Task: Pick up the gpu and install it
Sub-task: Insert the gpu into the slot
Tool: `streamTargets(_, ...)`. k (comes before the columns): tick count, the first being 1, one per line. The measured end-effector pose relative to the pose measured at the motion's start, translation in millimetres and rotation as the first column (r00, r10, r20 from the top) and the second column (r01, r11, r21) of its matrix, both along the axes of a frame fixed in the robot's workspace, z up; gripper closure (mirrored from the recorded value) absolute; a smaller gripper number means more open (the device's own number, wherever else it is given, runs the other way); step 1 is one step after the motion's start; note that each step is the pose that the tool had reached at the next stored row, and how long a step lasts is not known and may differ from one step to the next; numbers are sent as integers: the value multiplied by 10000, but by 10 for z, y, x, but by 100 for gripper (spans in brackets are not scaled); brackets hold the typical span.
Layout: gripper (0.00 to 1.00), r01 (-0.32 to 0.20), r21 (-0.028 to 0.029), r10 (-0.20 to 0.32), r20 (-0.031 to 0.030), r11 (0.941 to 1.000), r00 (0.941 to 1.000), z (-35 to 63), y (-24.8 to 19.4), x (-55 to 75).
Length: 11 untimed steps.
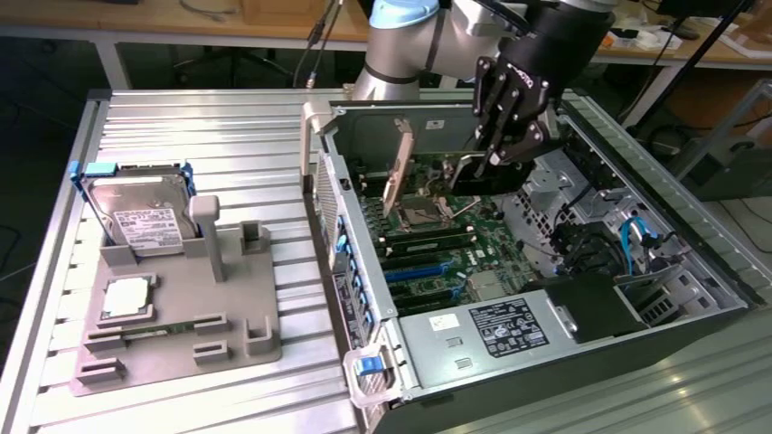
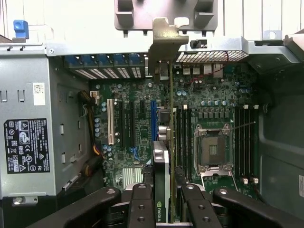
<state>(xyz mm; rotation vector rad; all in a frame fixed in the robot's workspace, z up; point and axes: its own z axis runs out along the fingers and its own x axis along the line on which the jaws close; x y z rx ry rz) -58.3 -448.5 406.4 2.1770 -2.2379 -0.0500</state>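
gripper (image 2: 165, 202): seen well above the motherboard (image 2: 142, 95); its fingers (image 2: 141, 209) are clamped on the gpu (image 2: 162, 164).
gpu: held on edge over the motherboard, between the expansion slots (image 2: 127, 126) and the processor socket (image 2: 212, 149), with its silver bracket (image 2: 167, 40) toward the board's rear edge.
seating: cannot be told.
hard drive (image 1: 143, 217): set well apart from the motherboard, on the exterior view's left, on a grey holder (image 1: 181, 348).
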Motion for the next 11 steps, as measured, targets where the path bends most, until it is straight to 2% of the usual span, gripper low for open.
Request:
streamTargets(6,73,0,8,0,2,10000,10000,-21,0,0)
streamTargets(11,73,0,81,0,-1,10000,10000,-45,0,0)
